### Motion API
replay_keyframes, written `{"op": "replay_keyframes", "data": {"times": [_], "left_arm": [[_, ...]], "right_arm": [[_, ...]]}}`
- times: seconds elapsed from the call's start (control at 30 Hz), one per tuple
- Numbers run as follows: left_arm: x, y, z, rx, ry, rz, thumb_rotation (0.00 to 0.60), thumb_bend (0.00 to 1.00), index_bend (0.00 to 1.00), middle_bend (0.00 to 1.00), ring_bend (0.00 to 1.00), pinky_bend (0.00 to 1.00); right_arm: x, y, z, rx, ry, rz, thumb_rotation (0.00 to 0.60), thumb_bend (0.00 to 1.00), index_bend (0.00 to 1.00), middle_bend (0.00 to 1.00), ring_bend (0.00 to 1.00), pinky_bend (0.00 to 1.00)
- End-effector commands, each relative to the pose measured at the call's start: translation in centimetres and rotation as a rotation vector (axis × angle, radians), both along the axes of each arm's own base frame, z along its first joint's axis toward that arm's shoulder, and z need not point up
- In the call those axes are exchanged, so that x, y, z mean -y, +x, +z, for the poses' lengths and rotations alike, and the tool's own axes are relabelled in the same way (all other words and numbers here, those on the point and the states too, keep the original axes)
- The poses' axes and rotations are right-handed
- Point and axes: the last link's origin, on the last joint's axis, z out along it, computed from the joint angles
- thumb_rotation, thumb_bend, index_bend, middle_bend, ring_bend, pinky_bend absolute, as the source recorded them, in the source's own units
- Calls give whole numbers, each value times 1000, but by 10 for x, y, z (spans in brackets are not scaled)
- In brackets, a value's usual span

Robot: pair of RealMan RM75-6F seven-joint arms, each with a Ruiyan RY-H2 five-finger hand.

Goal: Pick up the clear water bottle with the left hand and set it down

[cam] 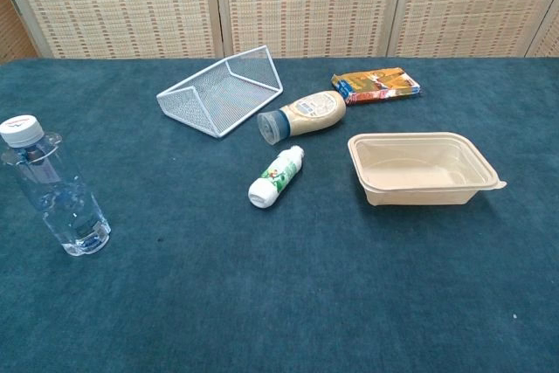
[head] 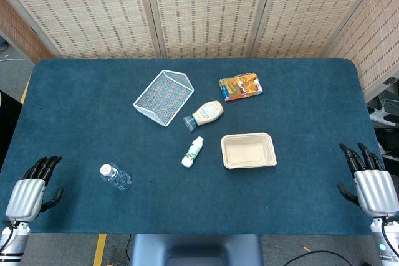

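Clear water bottle (cam: 54, 188) stands upright, white-capped.

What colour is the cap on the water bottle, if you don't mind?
White; the cap shows best in the chest view.

Three bottles (cam: 54, 188) (cam: 302, 116) (cam: 276, 176), one wire basket (cam: 220, 90), one snack packet (cam: 376, 85), one tray (cam: 424, 168), two robot hands (head: 28, 194) (head: 373, 185).

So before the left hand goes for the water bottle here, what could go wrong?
The clear water bottle stands upright, tall and narrow, so a glancing touch from the left hand could tip it. It also stands near the table's front left edge and might roll off if knocked. The nearest other item, the small white bottle, lies well clear.
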Motion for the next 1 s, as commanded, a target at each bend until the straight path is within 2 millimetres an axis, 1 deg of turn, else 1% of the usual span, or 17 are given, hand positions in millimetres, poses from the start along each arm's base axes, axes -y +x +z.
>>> {"op": "replay_keyframes", "data": {"times": [0.03, 0.2, 0.3, 0.33, 0.43, 0.53, 0.67, 0.8, 1.0], "left_arm": [[0, 1, -1, 4, -1, 0, 600, 390, 106, 100, 75, 226], [0, -1, -1, -15, 1, 11, 600, 389, 102, 100, 75, 236], [0, -3, -3, -27, -11, 26, 600, 392, 60, 93, 75, 242], [1, -4, -4, -38, -23, 35, 600, 394, 31, 82, 75, 240], [-2, -6, -7, -30, -47, 58, 600, 398, 0, 36, 56, 226], [-4, -7, -12, 22, -82, 82, 600, 398, 0, 4, 24, 202], [-7, -5, -18, 135, -124, 112, 600, 405, 0, 0, 10, 187], [-7, -3, -25, 224, -129, 133, 600, 407, 0, 0, 0, 182], [-13, 3, -44, 353, -124, 138, 600, 407, 0, 0, 0, 176]], "right_arm": [[-1, 0, 3, 7, -11, -5, 600, 170, 0, 160, 0, 158], [-2, 3, 4, 62, -29, 3, 600, 163, 0, 160, 0, 154], [-4, 5, 6, 103, -32, 42, 600, 163, 0, 160, 0, 154], [-5, 6, 7, 117, -36, 59, 600, 164, 0, 160, 0, 154], [-6, 8, 9, 158, -36, 98, 600, 163, 0, 160, 0, 154], [-7, 10, 10, 206, -25, 144, 600, 163, 0, 160, 0, 154], [-8, 10, 11, 233, -39, 193, 600, 164, 0, 160, 0, 154], [-9, 9, 11, 247, -40, 205, 600, 164, 0, 160, 0, 154], [-4, 7, 9, 252, -20, 184, 600, 164, 0, 160, 0, 152]]}}
